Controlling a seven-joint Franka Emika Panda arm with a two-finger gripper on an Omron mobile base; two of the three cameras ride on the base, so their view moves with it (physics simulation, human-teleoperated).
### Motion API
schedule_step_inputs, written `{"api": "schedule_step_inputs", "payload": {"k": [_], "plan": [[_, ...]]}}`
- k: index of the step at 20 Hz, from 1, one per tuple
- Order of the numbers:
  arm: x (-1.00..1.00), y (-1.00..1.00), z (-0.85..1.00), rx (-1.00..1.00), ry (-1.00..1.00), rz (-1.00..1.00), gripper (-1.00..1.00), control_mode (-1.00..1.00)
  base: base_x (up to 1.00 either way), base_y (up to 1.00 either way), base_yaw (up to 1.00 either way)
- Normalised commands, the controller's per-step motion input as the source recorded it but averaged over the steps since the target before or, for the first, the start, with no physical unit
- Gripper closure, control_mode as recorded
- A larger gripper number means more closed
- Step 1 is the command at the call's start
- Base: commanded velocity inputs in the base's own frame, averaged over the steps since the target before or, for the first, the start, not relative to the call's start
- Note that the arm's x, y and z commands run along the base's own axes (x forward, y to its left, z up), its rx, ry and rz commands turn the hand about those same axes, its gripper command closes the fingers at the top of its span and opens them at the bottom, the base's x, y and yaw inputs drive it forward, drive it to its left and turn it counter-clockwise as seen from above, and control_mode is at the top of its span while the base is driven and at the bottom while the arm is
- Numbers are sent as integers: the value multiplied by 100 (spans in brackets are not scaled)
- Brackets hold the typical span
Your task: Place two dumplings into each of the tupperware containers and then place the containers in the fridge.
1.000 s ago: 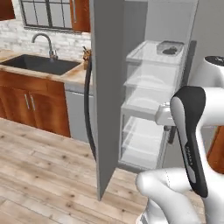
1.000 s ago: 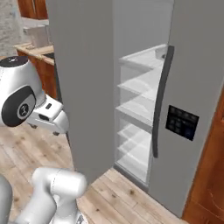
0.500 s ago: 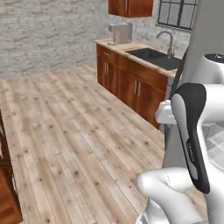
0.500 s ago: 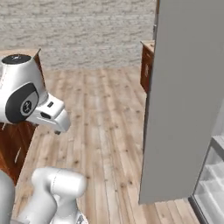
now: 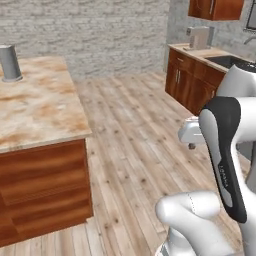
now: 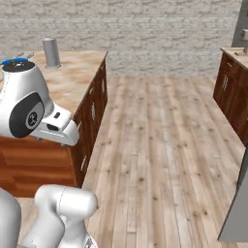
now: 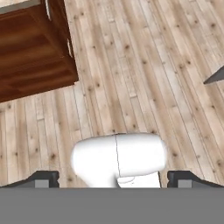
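Here the fridge door point(image 6: 236, 215) is a grey wedge, cut off at the lower right of the right base view. My claw point(image 7: 113, 180) stands wide apart and empty over the floor point(image 7: 131, 65). If I drive on, I judge the base could clip the island point(image 6: 72, 80) corner. My arm hides part of the island top. A blue plate point(image 6: 14, 61) rim peeks out at upper left.
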Motion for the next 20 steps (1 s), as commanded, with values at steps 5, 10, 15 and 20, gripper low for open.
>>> {"api": "schedule_step_inputs", "payload": {"k": [5, 10, 15, 20], "plan": [[0, 0, 0, 0, 0, 0, -100, 100, 11, 100, 3], [0, 0, 0, 0, 0, 0, -100, 100, 13, 100, 6], [0, 0, 0, 0, 0, 0, -100, 100, 42, 100, 2], [0, 0, 0, 0, 0, 0, -100, 100, 54, 100, 1]]}}
